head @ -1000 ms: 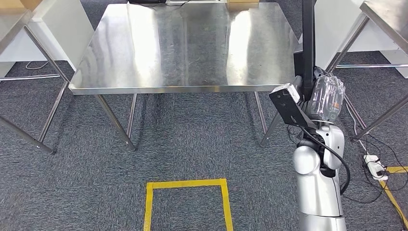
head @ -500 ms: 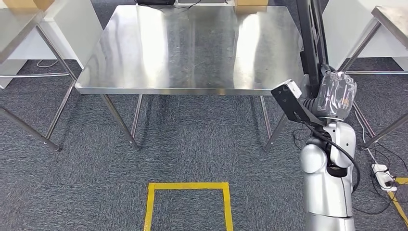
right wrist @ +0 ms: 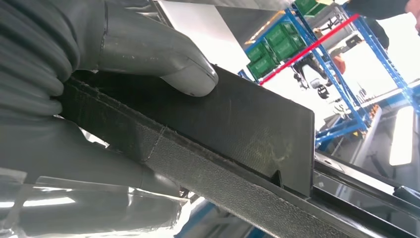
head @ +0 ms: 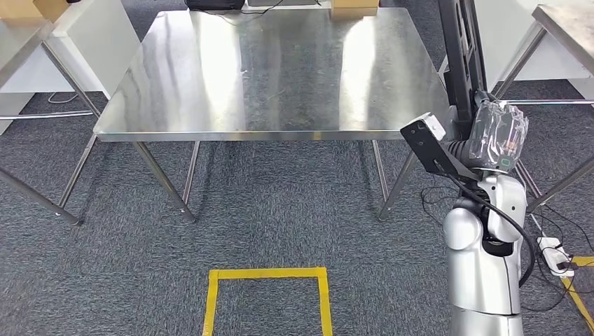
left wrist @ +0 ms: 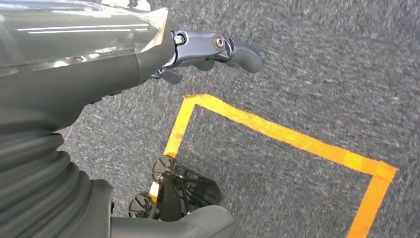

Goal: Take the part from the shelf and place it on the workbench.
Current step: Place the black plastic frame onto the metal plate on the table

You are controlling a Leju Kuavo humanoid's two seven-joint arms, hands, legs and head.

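no readable text, labels, numbers or signs anywhere

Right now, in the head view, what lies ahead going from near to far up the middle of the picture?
Yellow tape square on the carpet → bare grey carpet → shiny steel workbench → brown cardboard box at its far edge.

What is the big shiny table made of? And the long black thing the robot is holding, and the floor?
The table looks like bare brushed steel: it mirrors the ceiling lights in pale streaks. The black part held by the right hand seems to be matte plastic or a stiff composite; the right wrist view shows a fine grainy texture, so that is uncertain. The floor looks like dark grey carpet, speckled and fuzzy.
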